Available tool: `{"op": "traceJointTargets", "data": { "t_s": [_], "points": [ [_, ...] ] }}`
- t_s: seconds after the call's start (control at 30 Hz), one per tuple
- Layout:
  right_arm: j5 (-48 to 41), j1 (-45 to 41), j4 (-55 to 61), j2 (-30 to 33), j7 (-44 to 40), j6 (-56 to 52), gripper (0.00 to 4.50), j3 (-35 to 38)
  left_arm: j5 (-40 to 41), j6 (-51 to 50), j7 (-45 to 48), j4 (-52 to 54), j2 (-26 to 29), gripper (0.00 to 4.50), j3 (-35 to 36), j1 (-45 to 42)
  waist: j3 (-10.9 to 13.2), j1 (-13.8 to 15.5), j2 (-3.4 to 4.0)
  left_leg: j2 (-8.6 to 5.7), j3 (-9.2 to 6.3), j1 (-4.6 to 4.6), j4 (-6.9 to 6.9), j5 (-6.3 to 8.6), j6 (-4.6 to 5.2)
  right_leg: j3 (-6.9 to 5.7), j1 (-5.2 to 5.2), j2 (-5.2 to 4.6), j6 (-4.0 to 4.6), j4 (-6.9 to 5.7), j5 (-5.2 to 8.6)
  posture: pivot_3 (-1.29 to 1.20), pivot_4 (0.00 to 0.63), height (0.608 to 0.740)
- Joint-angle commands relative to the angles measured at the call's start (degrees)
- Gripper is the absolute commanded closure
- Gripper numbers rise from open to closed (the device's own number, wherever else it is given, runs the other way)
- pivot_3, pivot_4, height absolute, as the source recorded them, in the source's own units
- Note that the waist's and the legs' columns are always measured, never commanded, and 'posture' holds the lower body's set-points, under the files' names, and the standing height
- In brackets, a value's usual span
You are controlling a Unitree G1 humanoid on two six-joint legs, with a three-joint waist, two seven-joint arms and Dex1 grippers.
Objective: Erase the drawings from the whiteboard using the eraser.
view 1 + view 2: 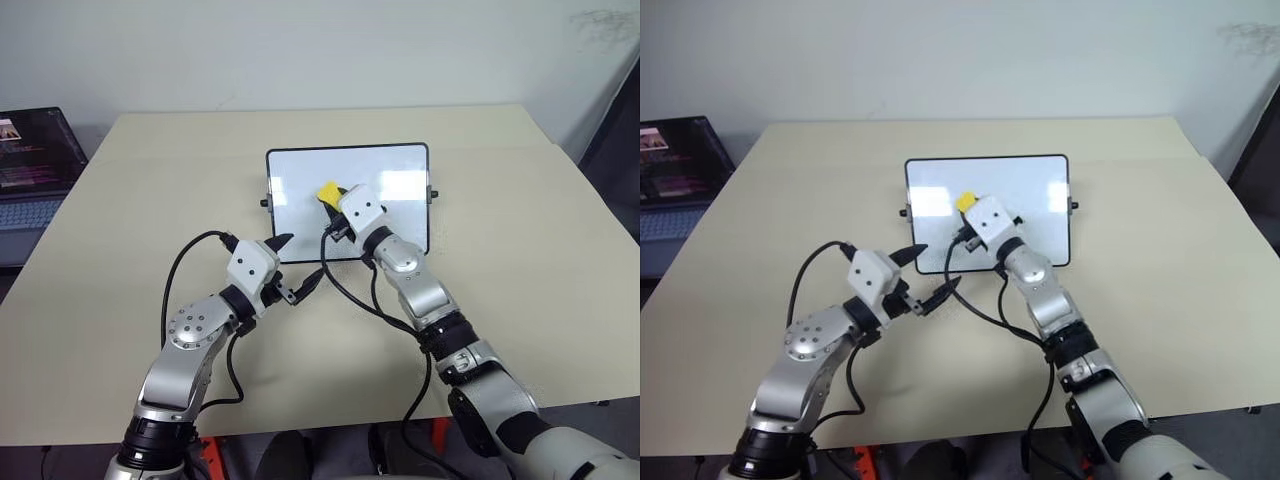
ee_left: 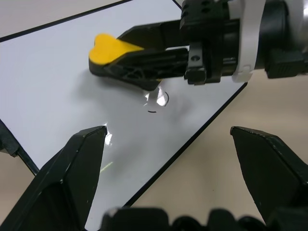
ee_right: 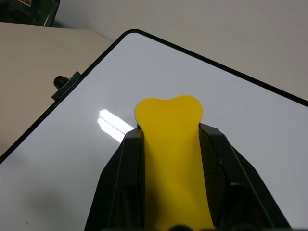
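Yellow eraser [image 3: 169,159] sits clamped in my right end effector [image 1: 334,203] in front of the whiteboard [image 1: 300,175] centre; my left end effector [image 1: 296,268], fingers apart, hovers at its seven o'clock corner on the bench [image 1: 520,220].

Glossy white whiteboard [image 1: 300,190] with thin black frame, standing upright on counter [image 1: 150,200]. Yellow eraser [image 3: 171,144] clamped in right hand [image 1: 334,200], in front of board. One faint black drawing [image 2: 161,99] beneath eraser.
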State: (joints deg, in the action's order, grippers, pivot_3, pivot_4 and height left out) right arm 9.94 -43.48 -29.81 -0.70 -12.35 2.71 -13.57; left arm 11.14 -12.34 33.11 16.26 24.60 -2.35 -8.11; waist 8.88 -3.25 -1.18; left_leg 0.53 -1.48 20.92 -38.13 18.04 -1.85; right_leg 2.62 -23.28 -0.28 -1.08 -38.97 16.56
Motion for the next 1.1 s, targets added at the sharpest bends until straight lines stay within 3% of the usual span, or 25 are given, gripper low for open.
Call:
{"op": "traceJointTargets", "data": {
  "t_s": [0.03, 0.43, 1.1],
  "points": [
    [0.3, -1.7, -0.1, -0.7, 0.1, 2.7, 3.26, -0.4, -0.1, 0.7, -0.3, 1.9, 0.2, 0.00, 0.6, -0.1, 0.0, 0.0, 0.00, 0.00, 0.00, 0.00, 0.00, 0.00, 0.00, 0.00, 0.00, 0.00, 0.00, 0.00, 0.00, 0.00, 0.150, 0.740],
    [7.5, 0.9, -1.5, 2.7, -2.4, -2.2, 3.26, -6.9, -0.2, 0.7, -0.9, 2.6, 0.0, 0.00, 0.5, 0.6, 0.0, 0.1, 0.00, 0.00, -0.01, 0.00, 0.00, 0.00, 0.00, -0.01, 0.00, 0.00, 0.00, 0.00, 0.00, 0.00, 0.150, 0.740],
    [6.8, 6.8, 4.3, 13.7, -6.6, -5.4, 3.26, -3.7, -0.2, 2.1, 0.1, -0.6, -1.0, 0.00, -0.6, -1.8, 0.0, 1.7, -0.05, -0.04, -0.09, -0.04, -0.22, 0.00, 0.00, -0.06, 0.14, -0.01, 0.00, -0.07, 0.00, 0.00, 0.150, 0.740]
  ]
}}
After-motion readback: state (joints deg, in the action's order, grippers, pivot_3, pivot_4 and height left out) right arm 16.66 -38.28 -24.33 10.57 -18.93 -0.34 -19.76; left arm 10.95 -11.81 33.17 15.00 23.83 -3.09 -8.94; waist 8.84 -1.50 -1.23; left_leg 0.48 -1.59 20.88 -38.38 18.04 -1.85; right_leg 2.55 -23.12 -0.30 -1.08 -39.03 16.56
